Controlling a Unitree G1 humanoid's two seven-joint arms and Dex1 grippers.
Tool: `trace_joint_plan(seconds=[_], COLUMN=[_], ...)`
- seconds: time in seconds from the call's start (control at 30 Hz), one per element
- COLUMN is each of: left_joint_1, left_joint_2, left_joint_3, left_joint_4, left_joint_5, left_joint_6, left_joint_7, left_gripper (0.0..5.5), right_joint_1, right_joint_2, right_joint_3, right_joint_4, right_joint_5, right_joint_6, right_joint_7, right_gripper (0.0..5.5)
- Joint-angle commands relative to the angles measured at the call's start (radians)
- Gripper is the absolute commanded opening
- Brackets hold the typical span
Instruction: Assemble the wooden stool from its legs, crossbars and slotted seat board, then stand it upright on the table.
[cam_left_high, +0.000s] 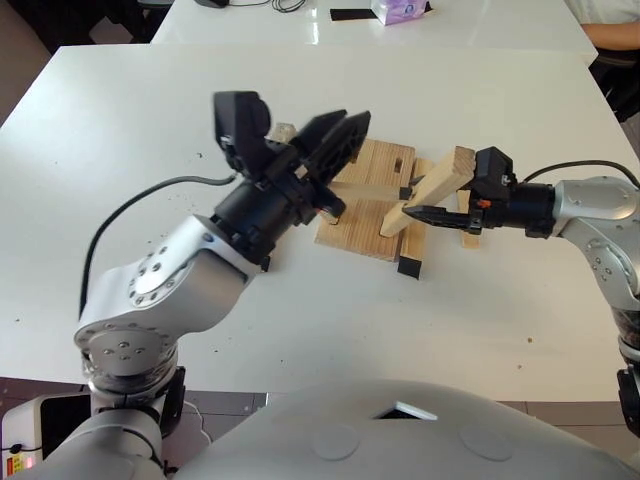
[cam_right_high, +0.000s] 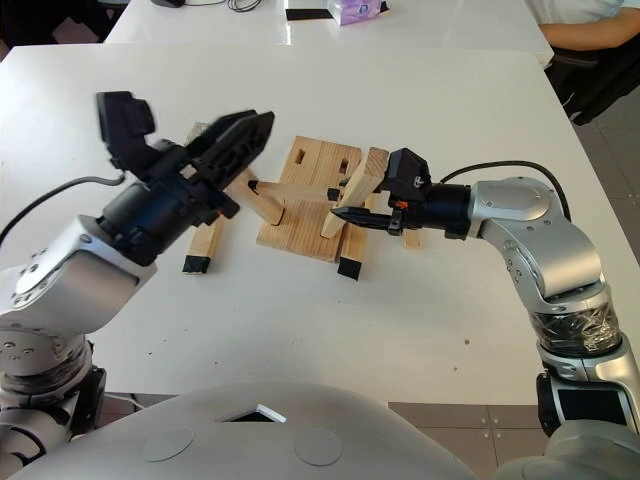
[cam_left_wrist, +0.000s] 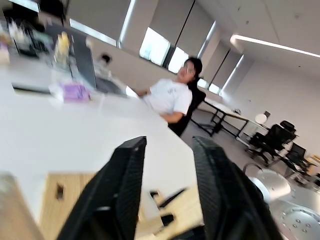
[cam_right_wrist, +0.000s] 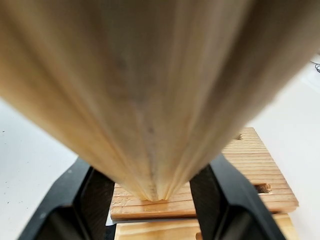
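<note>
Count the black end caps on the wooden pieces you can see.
2. One cap tips a separate piece, at the seat board's near edge; the other tips the piece lying left of the board. More may be hidden.

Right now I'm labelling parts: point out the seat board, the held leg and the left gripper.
seat board (cam_right_high: 303, 228), right eye view, bare top of the near slat.
leg (cam_right_high: 366, 172), right eye view, side face near its upper end.
left gripper (cam_left_wrist: 167, 146), left wrist view, midway between its fingertips.
</note>
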Motion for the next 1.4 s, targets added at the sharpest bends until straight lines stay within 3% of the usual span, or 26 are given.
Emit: trace_joint_plan(seconds=[0.03, 0.17, 0.33, 0.57, 0.67, 0.83, 1.03, 1.23, 1.4], left_joint_1=[-0.039, -0.08, 0.0, 0.119, 0.125, 0.03, -0.043, -0.02, 0.026], left_joint_2=[-0.014, 0.001, 0.006, 0.046, 0.004, -0.147, -0.14, -0.142, -0.109], left_joint_3=[-0.091, -0.168, -0.262, -0.292, -0.254, -0.086, -0.041, -0.134, -0.24], left_joint_4=[0.085, 0.148, 0.206, 0.262, 0.27, 0.137, 0.077, 0.289, 0.412], left_joint_5=[0.047, 0.167, 0.26, 0.4, 0.446, 0.285, 0.213, 0.402, 0.5], left_joint_6=[0.028, 0.092, 0.176, 0.224, 0.201, 0.024, -0.014, 0.068, 0.193], left_joint_7=[0.025, -0.017, -0.075, -0.207, -0.234, -0.298, -0.29, -0.267, -0.383], left_gripper=[0.8, 0.04, 0.0, 0.0, 0.0, 0.0, 0.0, 0.0, 0.0], right_joint_1=[-0.006, -0.029, -0.052, -0.107, -0.109, -0.091, -0.088, -0.099, -0.116], right_joint_2=[0.006, 0.016, 0.02, 0.047, 0.051, 0.034, 0.027, 0.043, 0.055], right_joint_3=[0.03, 0.047, 0.064, 0.048, 0.05, 0.05, 0.057, 0.064, 0.078], right_joint_4=[0.017, 0.035, 0.043, 0.019, 0.023, 0.039, 0.058, 0.074, 0.089], right_joint_5=[-0.037, -0.047, -0.055, -0.014, -0.021, -0.038, -0.054, -0.057, -0.065], right_joint_6=[0.028, 0.024, 0.029, 0.082, 0.087, 0.078, 0.063, 0.056, 0.049], right_joint_7=[-0.021, -0.026, -0.022, -0.037, -0.035, -0.02, -0.004, -0.01, -0.012], right_gripper=[2.04, 2.04, 2.04, 2.04, 2.04, 2.04, 2.04, 2.04, 2.04])
